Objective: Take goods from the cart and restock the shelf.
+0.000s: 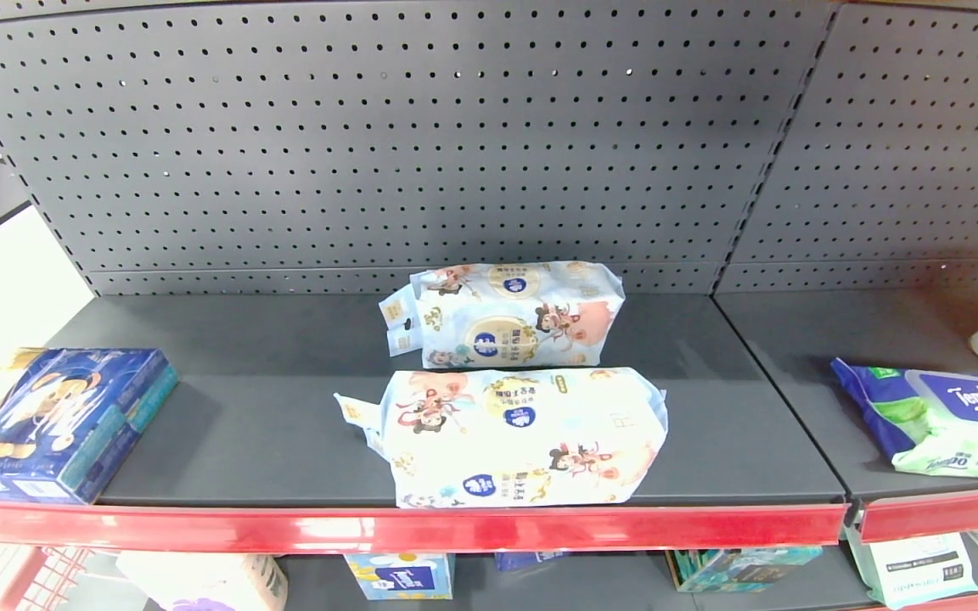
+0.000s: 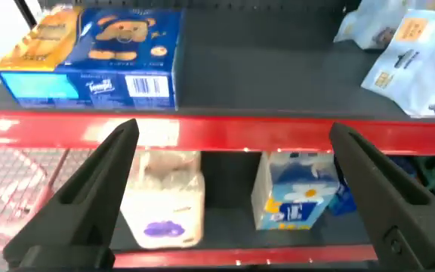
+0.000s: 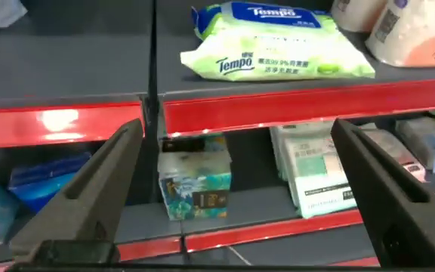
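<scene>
the left jaws stand wide apart with nothing between them, held low in front of the shelf's red front rail (image 2: 225,125), and the right jaws are likewise spread and empty before the same rail further right. beyond the left jaws a lower shelf carries a white soft pack with a purple flower (image 2: 161,200) and a blue-and-white tissue box (image 2: 297,196), and the red wire mesh (image 2: 13,181) at the left may be the cart. on the grey metal shelf deck (image 1: 243,407) lie the goods already stocked: a near white film tissue pack with cartoon print (image 1: 514,437) and a far white film tissue pack of the same print (image 1: 510,314) just behind it. whether the two touch i cannot tell. both lie flat with the long axis running left to right along the shelf, sealed end flap pointing left, and the near one is skewed a little. its near edge sits right at the rail, so the likely trouble is an arm rising past the lip and nudging it off, or a new pack pushed in from the front shoving it askew. the soft film would probably crumple and slip in a shallow grip. a blue cardboard box with a bear print (image 1: 56,420) at the left and a green-and-white wet-wipe pack (image 1: 947,420) at the right leave the gaps beside the packs as the free room.
</scene>
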Robot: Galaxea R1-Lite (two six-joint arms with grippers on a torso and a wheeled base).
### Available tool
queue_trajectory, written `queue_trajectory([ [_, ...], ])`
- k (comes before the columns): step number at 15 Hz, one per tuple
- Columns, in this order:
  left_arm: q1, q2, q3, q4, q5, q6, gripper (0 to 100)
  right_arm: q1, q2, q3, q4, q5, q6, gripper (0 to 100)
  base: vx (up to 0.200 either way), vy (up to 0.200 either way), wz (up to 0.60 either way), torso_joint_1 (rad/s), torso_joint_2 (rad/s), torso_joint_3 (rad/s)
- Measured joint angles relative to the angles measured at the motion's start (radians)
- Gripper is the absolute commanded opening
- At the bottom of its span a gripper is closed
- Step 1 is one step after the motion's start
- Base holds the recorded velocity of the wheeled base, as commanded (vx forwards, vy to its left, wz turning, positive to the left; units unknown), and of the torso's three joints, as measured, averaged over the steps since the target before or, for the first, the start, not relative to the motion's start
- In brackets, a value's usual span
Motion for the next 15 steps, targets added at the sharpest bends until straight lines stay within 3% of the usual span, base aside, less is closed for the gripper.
queue_trajectory([
  [3, -0.001, -0.021, 0.032, -0.034, -0.056, -0.001, 100, 0.003, -0.012, 0.005, -0.006, 0.156, 0.002, 100, 0.0, 0.0, 0.0, 0.0, 0.0, 0.0],
  [4, 0.0, -0.024, 0.033, -0.032, -0.023, 0.003, 100, 0.003, -0.013, 0.012, -0.004, 0.21, 0.005, 100, 0.0, 0.0, 0.0, 0.0, 0.0, 0.0],
  [6, -0.001, -0.027, 0.035, 0.044, 0.148, 0.02, 100, 0.002, -0.014, 0.023, 0.001, 0.194, 0.05, 100, 0.0, 0.0, 0.0, 0.0, 0.0, 0.0],
  [7, 0.0, -0.028, 0.035, 0.057, 0.181, 0.02, 100, 0.002, -0.014, 0.025, 0.001, 0.17, 0.066, 100, 0.0, 0.0, 0.0, 0.0, 0.0, 0.0],
  [9, -0.001, -0.029, 0.035, 0.06, 0.082, 0.021, 100, 0.002, -0.015, 0.026, 0.001, 0.165, 0.052, 100, 0.0, 0.0, 0.0, 0.0, 0.0, 0.0],
  [15, -0.005, -0.029, 0.035, 0.06, 0.075, 0.021, 100, 0.002, -0.016, 0.027, 0.001, 0.158, 0.046, 100, 0.0, 0.0, 0.0, 0.0, 0.0, 0.0],
])
